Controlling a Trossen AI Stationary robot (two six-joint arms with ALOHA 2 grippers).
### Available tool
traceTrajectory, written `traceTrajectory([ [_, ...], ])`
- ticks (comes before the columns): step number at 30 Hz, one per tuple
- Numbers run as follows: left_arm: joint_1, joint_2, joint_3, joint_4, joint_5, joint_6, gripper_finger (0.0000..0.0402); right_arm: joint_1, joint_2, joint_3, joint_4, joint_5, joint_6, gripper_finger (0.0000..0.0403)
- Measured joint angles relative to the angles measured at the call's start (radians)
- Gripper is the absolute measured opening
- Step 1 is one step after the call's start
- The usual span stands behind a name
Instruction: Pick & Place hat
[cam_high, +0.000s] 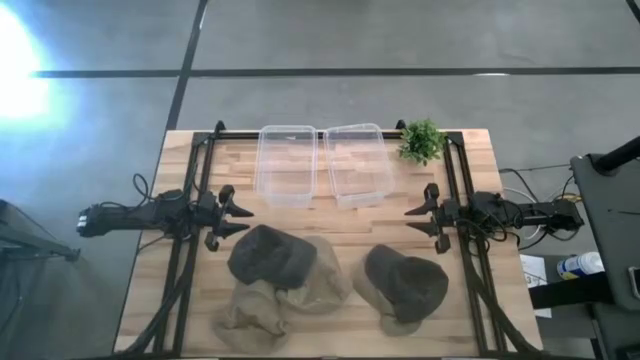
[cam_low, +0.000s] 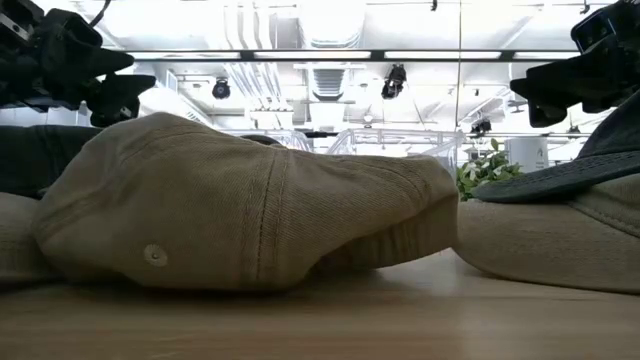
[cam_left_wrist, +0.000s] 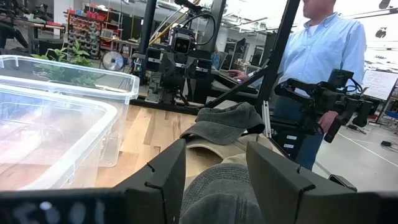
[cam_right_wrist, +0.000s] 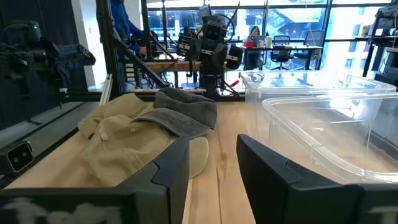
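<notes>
Your left end effector (cam_high: 236, 212) is partly open just beside the dark grey cap (cam_high: 272, 255), which lies below the left bin (cam_high: 287, 165). Descend onto its crown before pinching. The right end effector (cam_high: 418, 217) also waits partly open.

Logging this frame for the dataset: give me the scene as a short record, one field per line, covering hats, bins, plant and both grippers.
hats: two piles on the near half of the table; left pile has a dark hat on tan ones, right pile likewise
bins: two clear bins, left bin and right bin, side by side, nothing seen inside
plant: small green plant beside the right bin
left gripper: open, holding nothing, above the left pile's edge
right gripper: open, holding nothing
</notes>
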Motion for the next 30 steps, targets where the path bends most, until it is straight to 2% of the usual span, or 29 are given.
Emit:
traceTrajectory([
  [30,0.000,0.000,0.000,0.000,0.000,0.000,0.0163,0.000,0.000,0.000,0.000,0.000,0.000,0.0123],
])
